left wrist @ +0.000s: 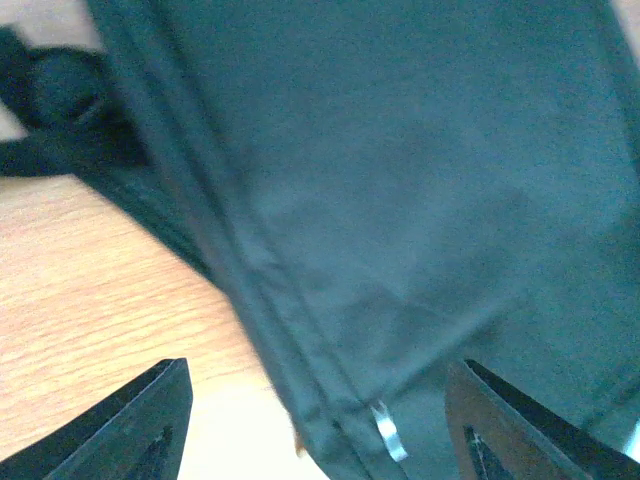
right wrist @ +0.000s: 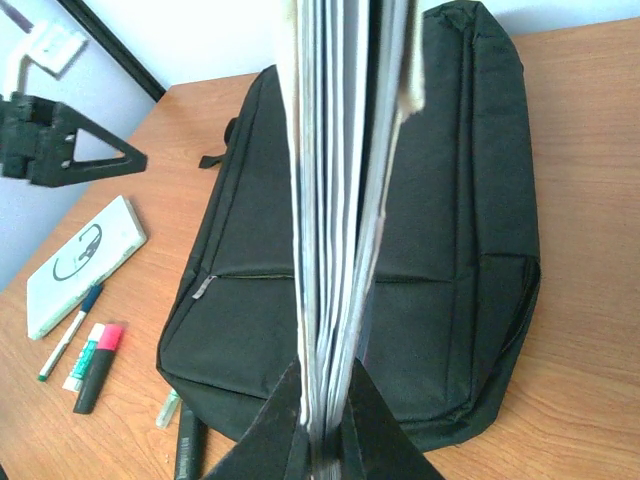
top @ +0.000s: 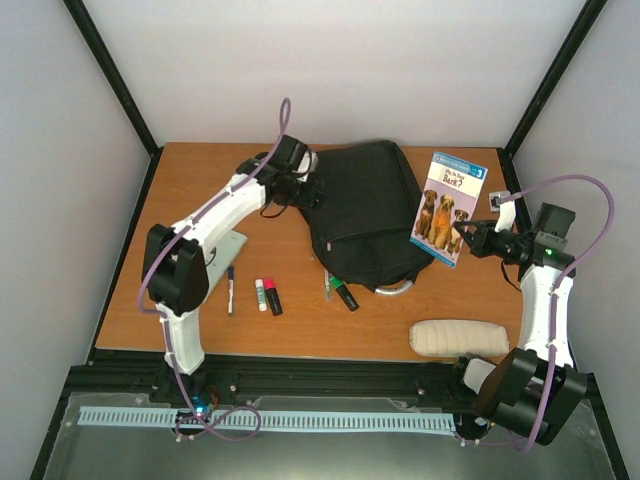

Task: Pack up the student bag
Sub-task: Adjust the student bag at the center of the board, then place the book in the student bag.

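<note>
An orange-brown wooden table (top: 380, 325) stands in a booth of plain white walls (top: 340, 60) (the side ones look greyer), with black frame posts (top: 110, 70) at the back corners. A grey metal sheet (top: 330, 455) lies before its near edge. Light is soft and even.

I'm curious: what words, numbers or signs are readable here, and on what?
"Bark?": title on the dog book; the line above it reads "Why Do Dogs".
"3": same cover's top corner.
White box: headphone drawing, no readable words.
Markers: labels too small.
Black bag: no text seen.
</note>
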Controlling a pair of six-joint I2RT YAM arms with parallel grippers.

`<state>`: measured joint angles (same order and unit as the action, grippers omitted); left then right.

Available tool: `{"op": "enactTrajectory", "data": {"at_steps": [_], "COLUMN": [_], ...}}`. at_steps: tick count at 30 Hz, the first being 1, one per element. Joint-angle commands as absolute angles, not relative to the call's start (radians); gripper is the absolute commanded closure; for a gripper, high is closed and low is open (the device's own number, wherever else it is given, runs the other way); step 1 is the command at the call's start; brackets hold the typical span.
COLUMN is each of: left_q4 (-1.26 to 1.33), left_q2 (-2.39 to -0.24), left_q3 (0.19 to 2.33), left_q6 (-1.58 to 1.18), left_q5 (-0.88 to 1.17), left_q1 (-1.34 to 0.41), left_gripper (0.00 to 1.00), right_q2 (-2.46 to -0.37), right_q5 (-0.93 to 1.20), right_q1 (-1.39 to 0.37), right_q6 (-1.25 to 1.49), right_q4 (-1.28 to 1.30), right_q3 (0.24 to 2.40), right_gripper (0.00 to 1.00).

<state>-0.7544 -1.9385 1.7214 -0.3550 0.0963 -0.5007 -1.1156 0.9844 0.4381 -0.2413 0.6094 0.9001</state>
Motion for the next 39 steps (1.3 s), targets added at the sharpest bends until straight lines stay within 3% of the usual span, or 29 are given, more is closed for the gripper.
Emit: {"op": "enactTrajectory", "data": {"at_steps": [1,8,14,20,24,30,39], "left_q4": [-0.839,-0.843,-0.932,-0.974,-0.978,-0.988,-0.893], "left_q2": [-1.873,-1.855,-1.96,-2.055,-2.077,-2.151,-2.189], "left_q3": [1.716,1.659,1.748,1.797,1.794,1.828,1.829], "left_q6": [-0.035,0.136,0.248,0.262,0.283,0.296,0.28], "left_q5": [0.182,0.241,0.194,0.056,0.141,0.092,-0.004], "left_q1": [-0.616,-0.761,-0.856,-0.88,-0.883,-0.915,-0.921], "left_gripper": [0.29,0.32,0.29,0.29,0.29,0.26,0.36], "right_q2": [-1.123,-1.136,-1.125,-1.122,-1.122,-1.133,-1.135], "right_q5": [1.024,1.027,1.025,1.027,1.025,1.031,1.027], "right_q1": [0.447,0.45,0.453,0.462,0.466,0.466,0.468], "right_q6": [-0.256,-0.262,-0.263,-0.269,-0.273,-0.275,-0.281], "right_q4": [0.594,0.604,0.605,0.61,0.611,0.614,0.618], "right_q3": [0.911,0.916,0.914,0.914,0.913,0.916,0.917], "right_gripper": [0.97,0.97,0.97,0.97,0.97,0.97,0.97]}}
